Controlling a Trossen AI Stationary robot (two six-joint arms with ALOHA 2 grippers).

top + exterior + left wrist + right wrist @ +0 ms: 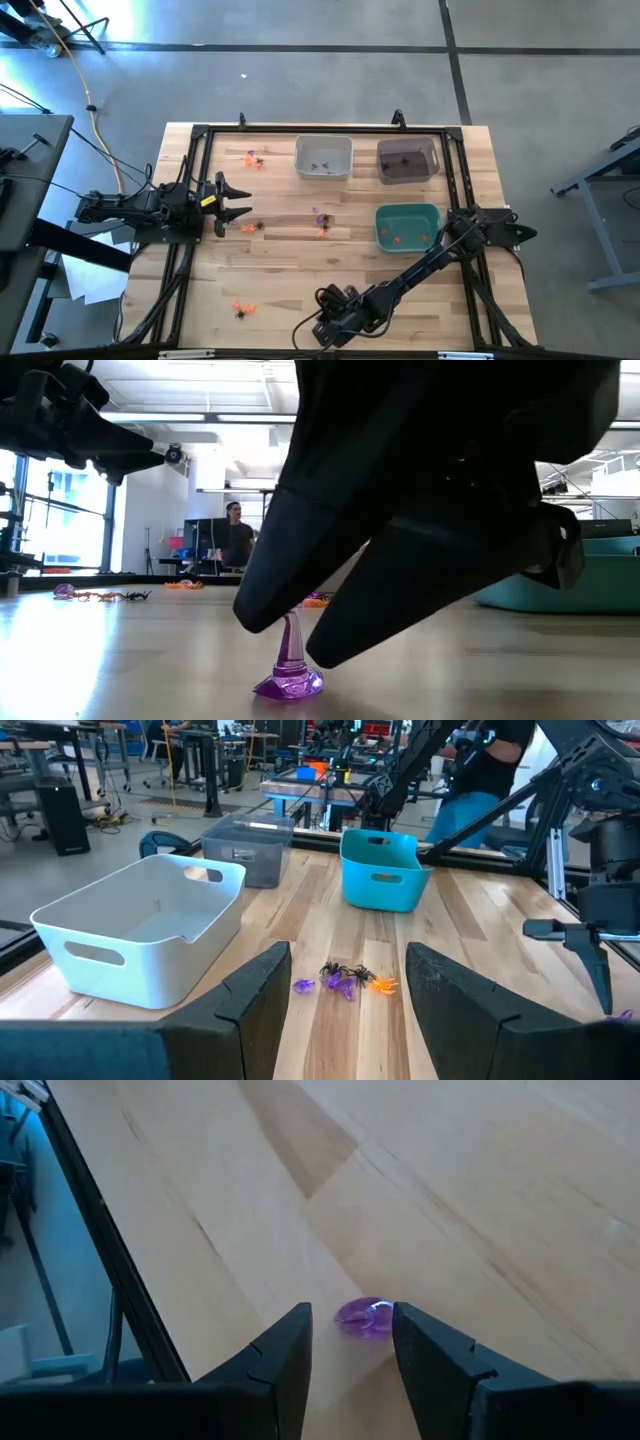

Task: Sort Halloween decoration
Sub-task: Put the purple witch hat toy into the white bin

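Purple trinket [289, 672] stands upright on the table [300, 280] at its near edge, broad base down, long axis vertical; our right gripper [348, 1342] hangs straight over it, fingers spread to either side of its stem, not yet pinching; farther off, our left gripper [232, 200] waits spread, well apart.

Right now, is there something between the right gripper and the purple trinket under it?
Nothing visible. The right gripper is open, with one finger on each side of the purple trinket, which stands on bare table. In the low view the fingers reach down around its stem, and nothing else lies near it.
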